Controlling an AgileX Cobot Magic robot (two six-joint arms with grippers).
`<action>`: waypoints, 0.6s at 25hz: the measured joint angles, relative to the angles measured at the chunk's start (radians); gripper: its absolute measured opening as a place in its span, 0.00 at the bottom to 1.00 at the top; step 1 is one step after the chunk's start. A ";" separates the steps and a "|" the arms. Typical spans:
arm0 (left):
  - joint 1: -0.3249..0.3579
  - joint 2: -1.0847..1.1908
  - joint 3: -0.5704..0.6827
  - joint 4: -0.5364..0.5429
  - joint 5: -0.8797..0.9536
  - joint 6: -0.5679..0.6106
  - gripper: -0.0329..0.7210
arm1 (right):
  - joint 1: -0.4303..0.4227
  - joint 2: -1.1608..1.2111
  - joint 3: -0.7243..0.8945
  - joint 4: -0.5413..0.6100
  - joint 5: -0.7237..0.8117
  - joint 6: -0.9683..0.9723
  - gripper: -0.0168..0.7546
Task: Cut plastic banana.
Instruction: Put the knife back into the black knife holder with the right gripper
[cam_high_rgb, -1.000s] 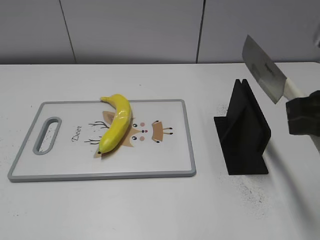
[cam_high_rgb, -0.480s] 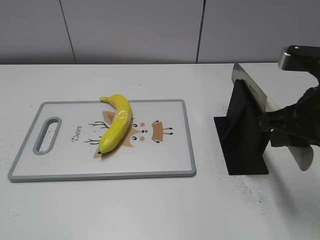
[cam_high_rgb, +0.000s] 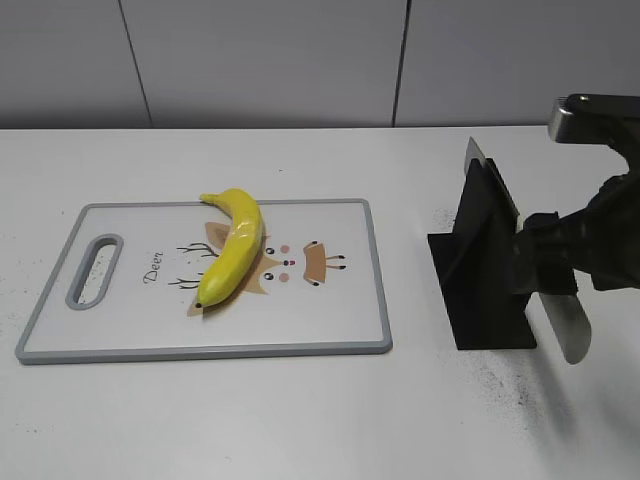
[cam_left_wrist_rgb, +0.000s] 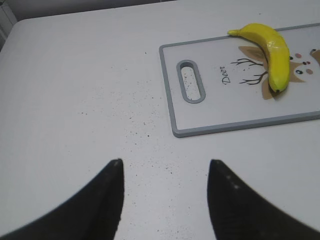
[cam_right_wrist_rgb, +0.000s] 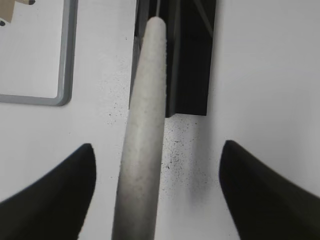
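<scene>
The plastic banana (cam_high_rgb: 235, 245) lies whole on a white cutting board (cam_high_rgb: 330, 320) with a deer drawing; it also shows in the left wrist view (cam_left_wrist_rgb: 275, 50). A cleaver stands with its blade (cam_high_rgb: 478, 158) in the slot of a black knife holder (cam_high_rgb: 485, 270), and its pale handle (cam_right_wrist_rgb: 145, 125) sticks out toward the front. My right gripper (cam_right_wrist_rgb: 157, 170) is open, with its fingers spread wide on either side of the handle and not touching it. My left gripper (cam_left_wrist_rgb: 165, 167) is open and empty over bare table, left of the board.
The board (cam_left_wrist_rgb: 225, 120) has a grey rim and a handle slot (cam_left_wrist_rgb: 191, 81) at its left end. Dark specks are scattered on the white table around the holder (cam_right_wrist_rgb: 192, 60). A grey wall stands behind the table.
The right arm brought the cleaver down from high at the right into the holder's slot. The blade now sits deeper, the handle lower, and the jaws stand apart from it. The banana has not moved.
</scene>
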 joint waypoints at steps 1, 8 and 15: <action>0.000 0.000 0.000 0.000 0.000 0.000 0.72 | 0.000 0.000 -0.002 0.000 0.000 -0.001 0.83; 0.000 0.000 0.000 0.000 0.000 0.000 0.72 | 0.000 -0.031 -0.096 0.000 0.023 -0.082 0.85; 0.000 0.000 0.000 0.001 0.000 0.000 0.72 | 0.000 -0.223 -0.139 0.050 0.154 -0.323 0.83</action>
